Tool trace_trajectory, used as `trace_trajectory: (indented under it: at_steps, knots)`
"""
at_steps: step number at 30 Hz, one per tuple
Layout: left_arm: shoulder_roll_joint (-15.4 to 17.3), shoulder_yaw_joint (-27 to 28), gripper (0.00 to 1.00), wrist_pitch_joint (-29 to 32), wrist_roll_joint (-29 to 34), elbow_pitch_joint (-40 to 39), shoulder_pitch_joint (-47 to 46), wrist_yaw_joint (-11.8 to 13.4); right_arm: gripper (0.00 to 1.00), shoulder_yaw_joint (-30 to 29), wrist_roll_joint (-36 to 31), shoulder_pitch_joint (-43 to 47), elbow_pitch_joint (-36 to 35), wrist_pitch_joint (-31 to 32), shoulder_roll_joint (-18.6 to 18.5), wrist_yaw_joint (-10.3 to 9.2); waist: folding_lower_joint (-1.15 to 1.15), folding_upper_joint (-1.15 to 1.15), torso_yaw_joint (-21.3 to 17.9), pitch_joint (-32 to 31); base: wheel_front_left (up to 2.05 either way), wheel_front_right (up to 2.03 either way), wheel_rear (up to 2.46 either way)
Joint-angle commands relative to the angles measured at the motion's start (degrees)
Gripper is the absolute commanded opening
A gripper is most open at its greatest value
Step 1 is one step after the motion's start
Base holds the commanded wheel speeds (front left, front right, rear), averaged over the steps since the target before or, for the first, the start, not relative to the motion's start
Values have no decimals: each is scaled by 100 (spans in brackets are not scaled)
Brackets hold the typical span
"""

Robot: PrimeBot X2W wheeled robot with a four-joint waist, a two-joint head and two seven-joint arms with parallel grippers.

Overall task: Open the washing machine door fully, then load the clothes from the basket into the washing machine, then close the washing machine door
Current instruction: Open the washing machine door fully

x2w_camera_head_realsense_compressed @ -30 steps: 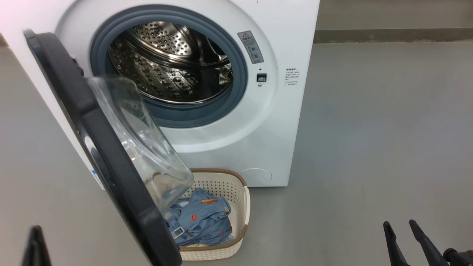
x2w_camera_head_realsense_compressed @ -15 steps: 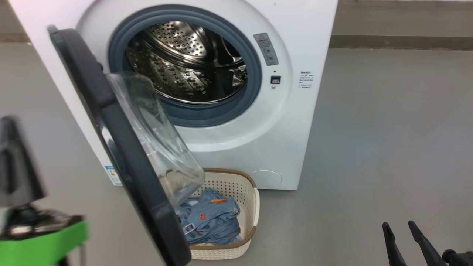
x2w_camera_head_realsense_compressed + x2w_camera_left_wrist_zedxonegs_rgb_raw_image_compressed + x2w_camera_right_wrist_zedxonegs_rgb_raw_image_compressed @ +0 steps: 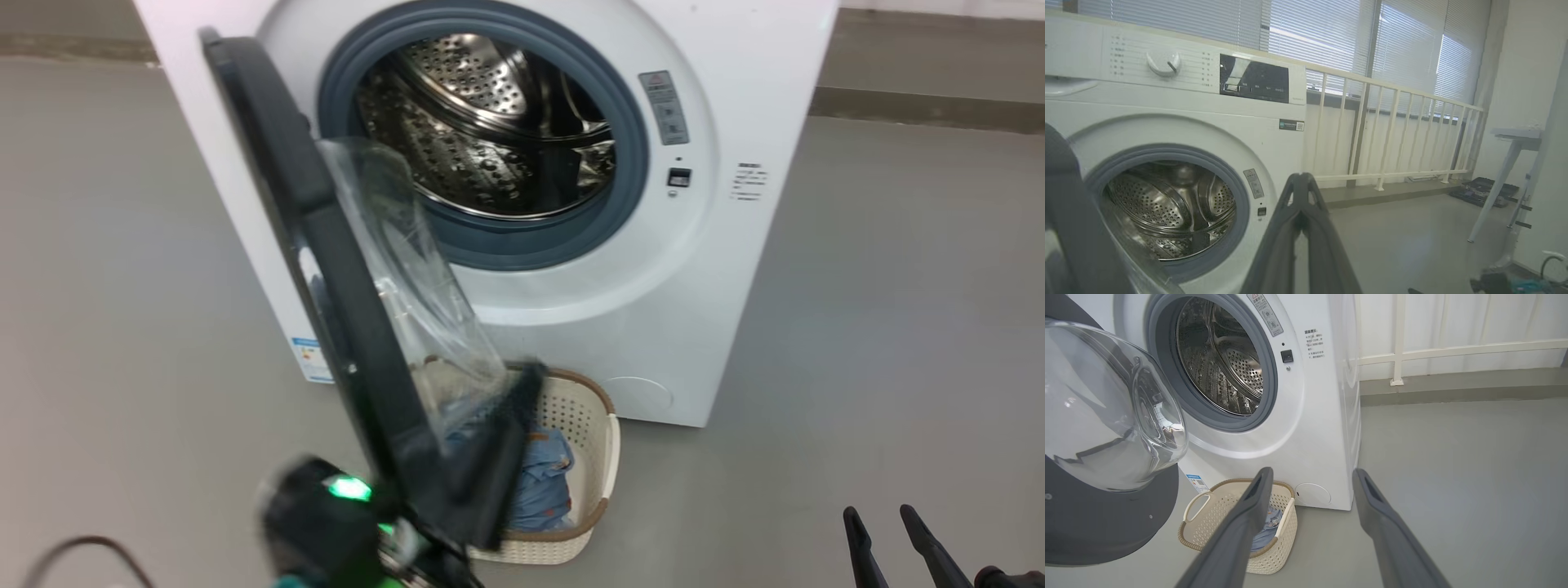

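A white front-loading washing machine (image 3: 571, 327) stands on a grey floor (image 3: 898, 327). Its round black door (image 3: 326, 245) is swung out on the machine's left side and shows almost edge-on from the head camera. The door's clear glass bowl (image 3: 408, 269) bulges toward the machine. The uncovered opening shows a grey rubber seal (image 3: 629, 188) and a perforated steel drum (image 3: 490, 139).

The left gripper (image 3: 526, 384) rises, blurred, from the bottom of the head view, with a green light glowing near its base. Its dark fingers lie across the lower edge of the door, their tips over the far rim of a cream basket (image 3: 588, 416). Whether they touch the door cannot be told. Blue clothes (image 3: 545, 482) lie in the basket, just to the right of those fingers.

In the left wrist view the fingers (image 3: 1278, 245) are pressed together with nothing between them. The drum sits beyond them to the left, and a white railing (image 3: 1392, 122) stands beyond them to the right.

The right gripper (image 3: 878, 514) sits at the lower right of the head view, well apart from the machine and basket. In its wrist view the fingers (image 3: 1237, 539) stand wide apart and hold nothing. The basket lies on the floor at the machine's foot, just beyond the left-hand finger of that view, which hides part of it. A strip of blue cloth shows beside that finger. The machine's lower front corner stands between and beyond the two fingers, and the door and its bowl hang far to their left.
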Motion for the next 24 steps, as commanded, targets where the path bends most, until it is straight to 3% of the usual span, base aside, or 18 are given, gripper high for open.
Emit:
trace_trajectory:
  at_steps: [1, 9, 24]
  knots:
    - [26, -54, 0, 169, -203, -56, 22, 58, 100, 98, 0, -80, -117, -69, -89, 9, 0, 0, 178, 32, 0, 0, 0]
    - [26, -664, 0, 440, -931, 523, 486, 302, 100, 153, 3, -135, -95, -69, -50, 9, 0, 0, 403, 109, 0, 0, 0]
    - [48, -483, 0, 301, -1803, 1147, 405, 373, 100, 206, 57, -206, -60, -69, -146, 9, 0, 0, 260, 185, 0, 0, 0]
